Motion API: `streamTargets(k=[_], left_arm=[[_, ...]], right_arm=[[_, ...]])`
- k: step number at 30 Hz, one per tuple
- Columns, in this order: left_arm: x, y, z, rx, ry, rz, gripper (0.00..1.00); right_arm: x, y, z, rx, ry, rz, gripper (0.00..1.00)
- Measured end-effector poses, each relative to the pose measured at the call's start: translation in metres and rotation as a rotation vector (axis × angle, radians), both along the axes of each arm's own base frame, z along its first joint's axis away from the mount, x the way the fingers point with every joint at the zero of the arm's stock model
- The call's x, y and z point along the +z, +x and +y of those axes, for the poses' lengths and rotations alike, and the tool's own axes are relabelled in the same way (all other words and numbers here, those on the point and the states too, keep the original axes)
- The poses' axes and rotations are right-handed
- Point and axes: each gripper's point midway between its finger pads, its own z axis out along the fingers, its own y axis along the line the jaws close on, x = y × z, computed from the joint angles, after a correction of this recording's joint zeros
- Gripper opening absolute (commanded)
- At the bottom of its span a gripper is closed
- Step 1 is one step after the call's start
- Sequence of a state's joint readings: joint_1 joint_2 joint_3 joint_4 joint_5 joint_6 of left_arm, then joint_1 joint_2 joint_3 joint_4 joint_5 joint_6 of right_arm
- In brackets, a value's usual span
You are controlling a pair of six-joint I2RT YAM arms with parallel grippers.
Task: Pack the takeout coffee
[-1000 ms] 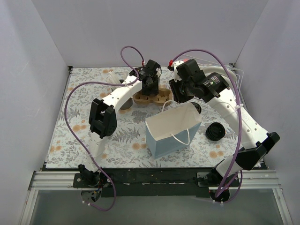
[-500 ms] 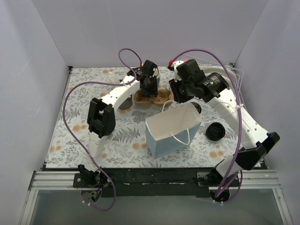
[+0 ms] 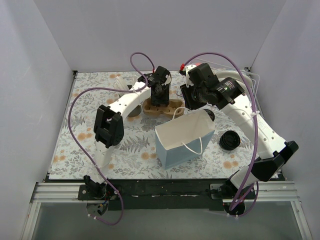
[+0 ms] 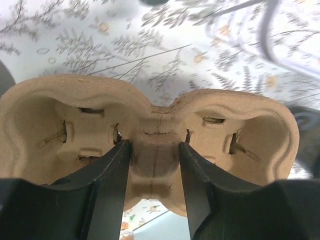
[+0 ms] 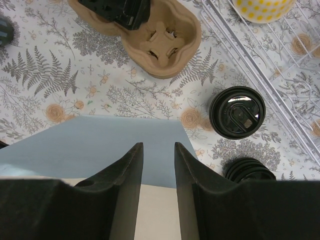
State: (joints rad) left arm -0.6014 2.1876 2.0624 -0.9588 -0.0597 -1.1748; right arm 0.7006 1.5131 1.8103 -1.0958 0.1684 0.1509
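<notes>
My left gripper (image 3: 159,95) is shut on the middle ridge of a brown cardboard cup carrier (image 4: 150,130) and holds it above the floral table at the back. Both wells of the carrier are empty. In the right wrist view one black lidded takeout coffee cup (image 5: 237,112) stands to the right of a pale blue paper bag (image 5: 100,145), and a second black one (image 5: 249,170) stands nearer. My right gripper (image 5: 158,165) hovers over the bag's back rim, its jaws a little apart with nothing between them. In the top view the bag (image 3: 182,145) stands open in the middle.
A white wire rack (image 5: 280,75) at the back right holds a yellow dotted bowl (image 5: 257,7). A grey round object (image 3: 133,114) sits under my left arm. The bag's string handles hang over its rim. Grey walls close in on three sides.
My left gripper has shifted slightly towards me with the carrier in it. The right arm and the bag have not moved.
</notes>
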Motion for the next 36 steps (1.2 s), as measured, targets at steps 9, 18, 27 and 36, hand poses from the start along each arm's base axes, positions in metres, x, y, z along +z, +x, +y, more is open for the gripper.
streamTargets(k=[9, 18, 27, 36], left_arm=[[-0.002, -0.002, 0.012, 0.005, -0.041, 0.048, 0.45], [0.005, 0.003, 0.018, 0.000, 0.004, -0.007, 0.42], [0.016, 0.000, 0.006, -0.032, -0.002, -0.030, 0.41], [0.077, 0.016, -0.007, 0.004, -0.101, -0.130, 0.40]], right_arm=[[0.003, -0.002, 0.001, -0.035, 0.031, 0.009, 0.38], [0.014, -0.005, -0.001, -0.074, 0.083, -0.006, 0.38], [0.022, -0.002, 0.002, -0.083, 0.105, -0.023, 0.38], [0.027, -0.002, 0.002, -0.080, 0.116, -0.034, 0.38]])
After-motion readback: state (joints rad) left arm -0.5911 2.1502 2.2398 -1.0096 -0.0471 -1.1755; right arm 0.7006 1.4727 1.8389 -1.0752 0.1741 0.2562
